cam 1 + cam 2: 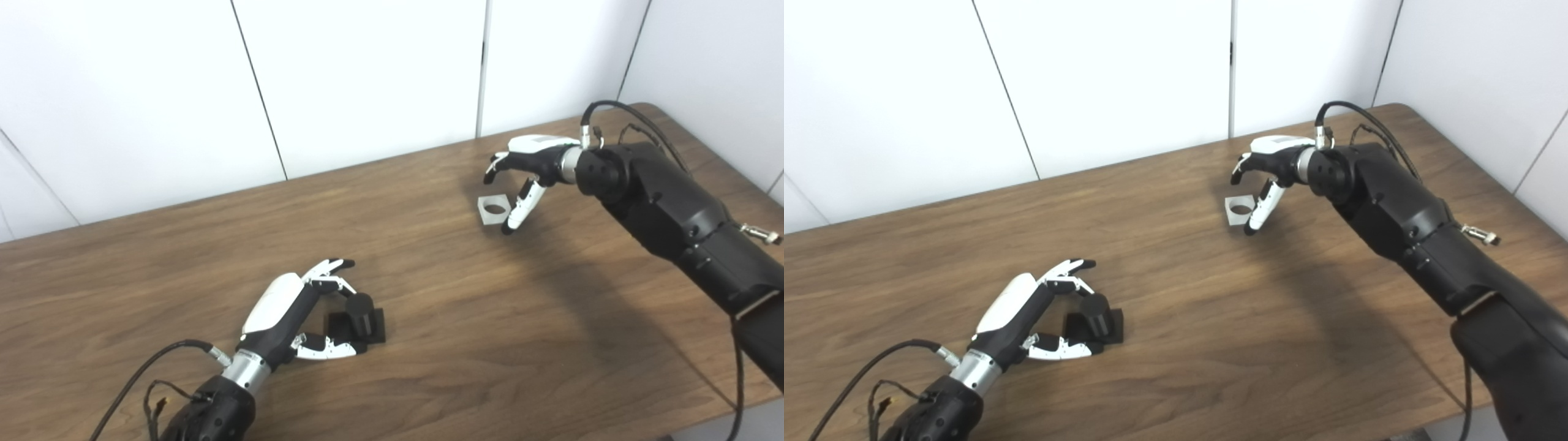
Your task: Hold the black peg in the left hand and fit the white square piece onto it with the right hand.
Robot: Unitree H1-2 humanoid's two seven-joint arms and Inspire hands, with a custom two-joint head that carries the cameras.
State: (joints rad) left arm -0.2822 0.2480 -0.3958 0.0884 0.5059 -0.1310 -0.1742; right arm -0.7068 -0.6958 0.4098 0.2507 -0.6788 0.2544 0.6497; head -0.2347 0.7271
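Wooden table point(429, 343), white panelled wall point(367, 79) behind. Black peg point(360, 309) taken as landmark: upright cylinder on a flat black square base, sitting on the table, front-left area.

Left hand point(288, 312) just left of the peg, low over the wood. Fingers point(327, 269) curled over beyond the peg, thumb reaching along the near edge of the base. Spread around the peg, not clenched; actual contact impossible to tell. Peg not lifted.

White square piece point(493, 209) well apart from the peg, far and to its right, flat on the table, round hole facing up.

Right hand point(530, 168) hovering over that piece, fingers apart and released, holding nothing; thumb tip point(509, 225) down at the piece's right edge, touching or just beside.
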